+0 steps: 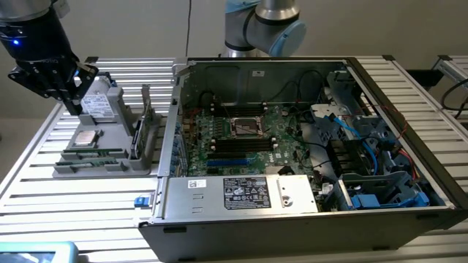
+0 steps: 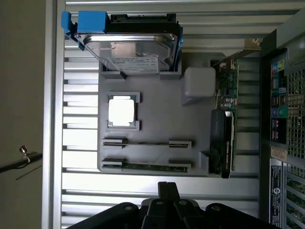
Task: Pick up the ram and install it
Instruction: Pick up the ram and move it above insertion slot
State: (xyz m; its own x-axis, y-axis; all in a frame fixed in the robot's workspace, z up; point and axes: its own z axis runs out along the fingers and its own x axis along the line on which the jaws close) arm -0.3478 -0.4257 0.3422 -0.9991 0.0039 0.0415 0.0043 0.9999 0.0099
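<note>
Grey tray [image 2: 162, 124] holds ram [image 2: 145, 166], CPU [image 2: 121, 110], hard drive [image 2: 133, 47]; gripper [image 2: 167, 185] over tray, fingers pressed together, empty.

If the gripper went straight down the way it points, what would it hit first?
Probably the grey tray near the ram, below the gripper; depth is unclear, so possibly the table slats beside it.

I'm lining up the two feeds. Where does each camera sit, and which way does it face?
Exterior view: off the arm, high, looking down at the open computer case, grey tray at the exterior view's left; arm and gripper show.
Wrist view: on the wrist above the tray, looking straight down; the gripper shows.
Both share the tray, its ram sticks and hard drive.
</note>
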